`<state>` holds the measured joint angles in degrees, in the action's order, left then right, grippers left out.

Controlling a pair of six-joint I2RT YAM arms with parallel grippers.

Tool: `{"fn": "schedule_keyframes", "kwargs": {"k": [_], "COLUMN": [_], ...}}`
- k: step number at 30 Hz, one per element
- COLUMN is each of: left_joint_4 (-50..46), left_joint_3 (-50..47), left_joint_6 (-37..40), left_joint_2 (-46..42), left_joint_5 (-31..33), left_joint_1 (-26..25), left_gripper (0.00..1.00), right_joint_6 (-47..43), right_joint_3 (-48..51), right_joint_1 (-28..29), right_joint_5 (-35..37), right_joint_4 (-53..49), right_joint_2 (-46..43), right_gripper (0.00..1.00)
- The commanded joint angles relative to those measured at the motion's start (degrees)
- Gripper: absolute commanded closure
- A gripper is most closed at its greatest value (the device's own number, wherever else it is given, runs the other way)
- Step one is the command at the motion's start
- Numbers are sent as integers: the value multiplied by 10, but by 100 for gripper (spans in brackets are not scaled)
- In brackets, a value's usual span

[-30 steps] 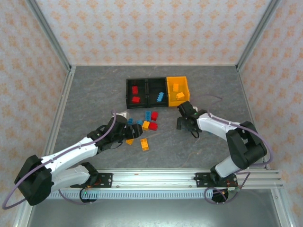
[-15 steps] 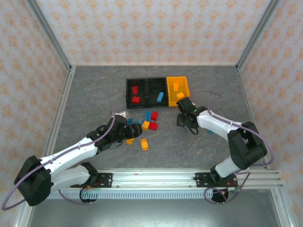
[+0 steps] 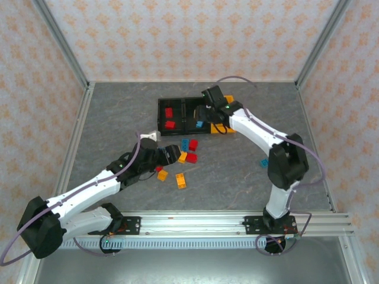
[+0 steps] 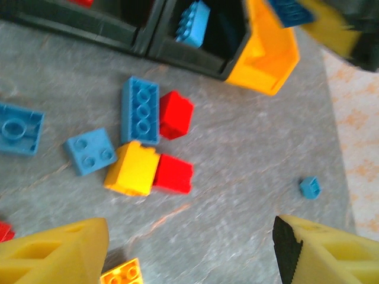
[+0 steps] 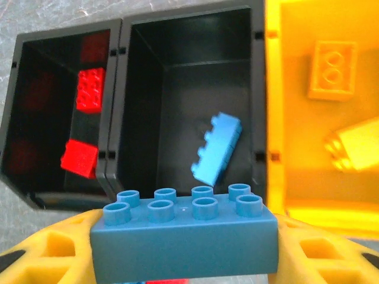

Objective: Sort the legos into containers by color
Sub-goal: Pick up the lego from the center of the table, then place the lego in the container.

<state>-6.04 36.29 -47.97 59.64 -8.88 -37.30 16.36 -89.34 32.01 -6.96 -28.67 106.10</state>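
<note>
Delivering to the row of containers (image 3: 160, 117): hovering over its middle black bin (image 5: 177, 89) with the right gripper (image 3: 205, 114) pinched on a blue brick (image 5: 185, 234), and poised on the row's near side with the left gripper (image 4: 189, 248) spread above loose legos (image 4: 140, 109). Next, probably: letting go squarely inside that bin.

black bins (image 5: 195, 41) | orange-yellow bin (image 5: 296, 136) | red, blue, yellow legos (image 4: 140, 109) | grey table (image 3: 237, 177) | peach-patterned walls (image 3: 177, 35)

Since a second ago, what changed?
The right gripper closed on a blue brick. It swung from the table beside the orange bin, away and leftward, to over the middle black bin. The left gripper stays open over the loose bricks, slightly raised. The bins have not moved.
</note>
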Motion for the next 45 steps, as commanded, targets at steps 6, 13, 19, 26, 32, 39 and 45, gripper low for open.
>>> {"fn": "schedule_keyframes", "kwargs": {"k": [6, 13, 19, 26, 32, 39, 45], "left_joint_4": [-3, -9, -6, -6, -9, -12, -30], "left_joint_3": [45, 44, 27, 25, 27, 36, 54], "left_joint_6": [0, 5, 1, 1, 4, 15, 48], "left_joint_2": [15, 20, 14, 14, 16, 31, 63], "left_joint_5": [-3, -6, -6, -10, -5, -9, -44], "left_joint_1": [43, 51, 52, 53, 53, 53, 53], "left_gripper": [25, 25, 25, 25, 25, 25, 25], "right_joint_6": [-15, 8, 18, 24, 16, 10, 12], "right_joint_3": [-150, -176, -167, -171, -182, -142, 3], "right_joint_1": [3, -7, -8, -7, -5, 2, 2], "right_joint_5": [-16, -33, -31, -30, -25, -19, -22], "right_joint_4": [-42, -29, -20, -21, -29, -34, -9], "right_joint_2": [129, 170, 173, 169, 135, 45, -85], "right_gripper": [53, 51, 46, 29, 25, 25, 26]}}
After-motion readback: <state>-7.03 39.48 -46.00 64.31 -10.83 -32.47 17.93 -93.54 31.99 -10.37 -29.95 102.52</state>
